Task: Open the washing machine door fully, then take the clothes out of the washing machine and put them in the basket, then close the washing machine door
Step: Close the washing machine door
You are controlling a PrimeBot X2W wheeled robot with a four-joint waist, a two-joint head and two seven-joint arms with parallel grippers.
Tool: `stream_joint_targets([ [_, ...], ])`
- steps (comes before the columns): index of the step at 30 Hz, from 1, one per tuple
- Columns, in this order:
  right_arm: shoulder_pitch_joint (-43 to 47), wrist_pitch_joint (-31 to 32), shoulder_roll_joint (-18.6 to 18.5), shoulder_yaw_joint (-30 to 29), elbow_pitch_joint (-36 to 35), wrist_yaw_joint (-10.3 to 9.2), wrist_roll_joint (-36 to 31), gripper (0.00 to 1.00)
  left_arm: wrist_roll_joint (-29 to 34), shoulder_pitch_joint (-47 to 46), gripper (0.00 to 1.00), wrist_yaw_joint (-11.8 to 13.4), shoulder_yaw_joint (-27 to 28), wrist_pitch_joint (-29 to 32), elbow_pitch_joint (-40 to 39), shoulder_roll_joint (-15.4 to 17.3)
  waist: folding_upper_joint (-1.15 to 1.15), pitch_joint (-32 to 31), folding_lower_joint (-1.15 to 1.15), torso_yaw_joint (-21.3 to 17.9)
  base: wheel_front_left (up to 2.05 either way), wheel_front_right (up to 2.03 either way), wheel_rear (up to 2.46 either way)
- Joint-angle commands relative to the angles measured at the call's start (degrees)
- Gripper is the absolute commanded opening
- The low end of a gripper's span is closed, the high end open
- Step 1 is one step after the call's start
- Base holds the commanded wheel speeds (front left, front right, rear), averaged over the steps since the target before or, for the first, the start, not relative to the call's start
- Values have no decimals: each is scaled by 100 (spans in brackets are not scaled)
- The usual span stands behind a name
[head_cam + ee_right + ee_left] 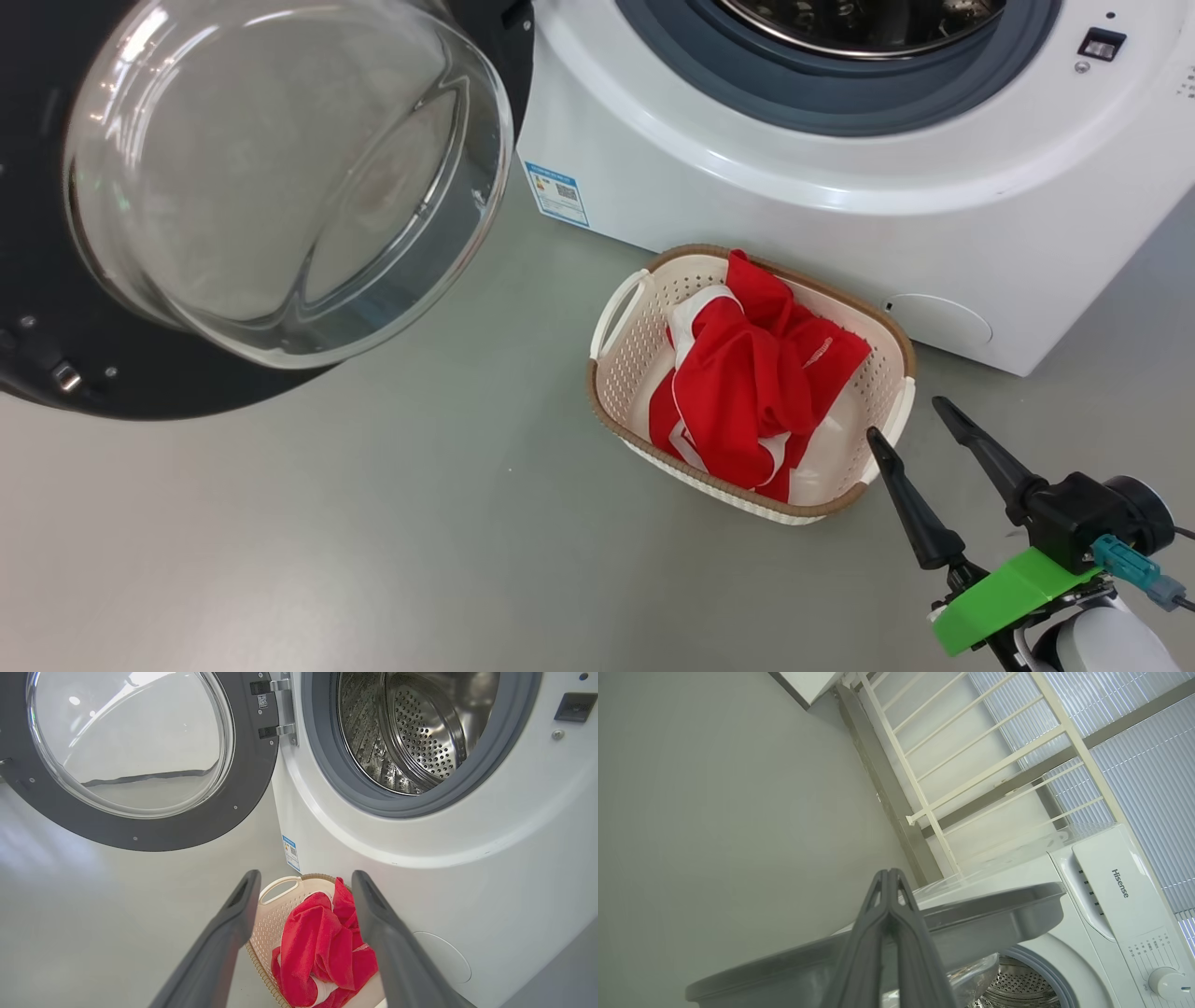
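One-handed, push the probably rigid, heavy washing machine door (280, 177), upper left, at its black rim (28, 308), with right gripper (906, 416) spread empty or left gripper (888, 875) clamped empty.

Looks like a laundry corner in a pretty bare utility room: a white front-loading washing machine (840, 201) and a little laundry basket (633, 359) sit on a plain grey floor (373, 541), with a white railing (927, 810) and ribbed panels (1148, 779) behind.
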Motion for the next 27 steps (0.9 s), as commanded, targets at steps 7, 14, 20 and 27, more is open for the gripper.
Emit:
stream_joint_targets([
  [7, -95, -27, -87, 169, -177, 9, -58, 100, -152, -115, 0, 172, 35, 532, 31, 427, 0, 127, 0, -82, 0, 0, 0],
  [14, -140, -27, -131, 175, -195, 9, -61, 100, -155, -43, 0, 261, 31, 556, -61, 392, 0, 221, 0, -122, 0, 0, 0],
  [20, -166, -27, -148, 178, -201, 9, -67, 100, -161, 61, 0, 333, 19, 600, -196, 337, 0, 267, 0, -144, 0, 0, 0],
  [27, -199, -27, -156, 171, -190, 9, -69, 100, -236, 181, 0, 402, -33, 931, -399, 256, 0, 267, 0, -151, 0, 0, 0],
])
